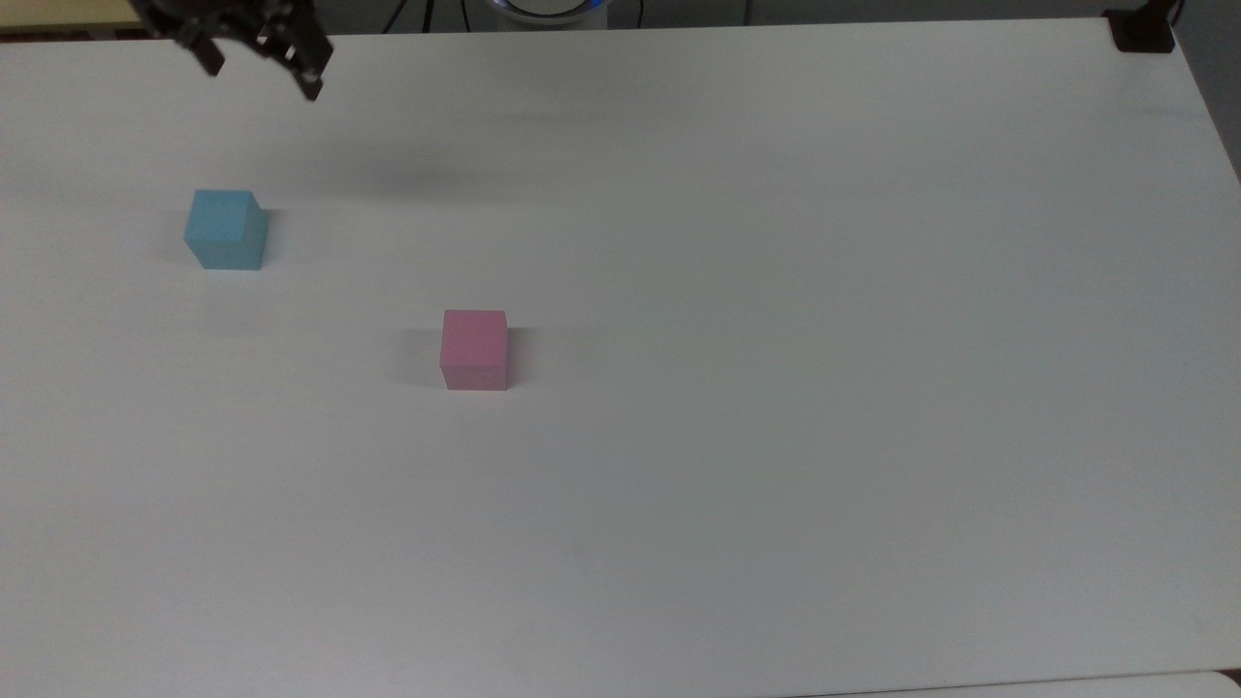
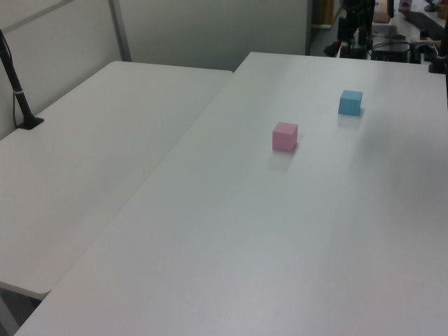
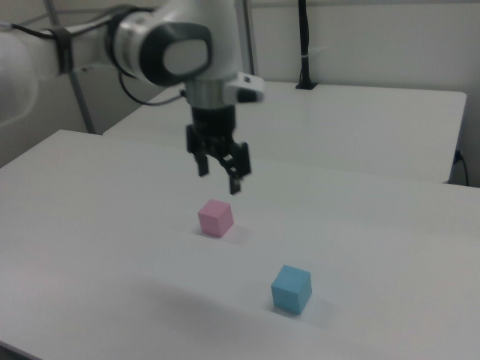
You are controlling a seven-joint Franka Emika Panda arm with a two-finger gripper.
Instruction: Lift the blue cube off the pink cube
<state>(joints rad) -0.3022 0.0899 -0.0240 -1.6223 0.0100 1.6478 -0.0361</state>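
Blue cube (image 1: pixel 226 230) resting alone on the table (image 1: pixel 776 291), well apart from pink cube (image 1: pixel 474 349), toward the top view's left edge. Task judged done. Hand (image 3: pixel 218 169) raised above both, fingers spread, holding nothing. Plenty of bare room around; no edge close to either cube.

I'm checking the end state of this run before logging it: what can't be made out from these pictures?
- Pincer, top view: cut off by the upper edge; the arm above it is out of frame.
- Pincer, left view: small and dark against background clutter at the upper edge.
- Blue cube and pink cube: undersides hidden against the table, and each view hides the faces turned away from it.
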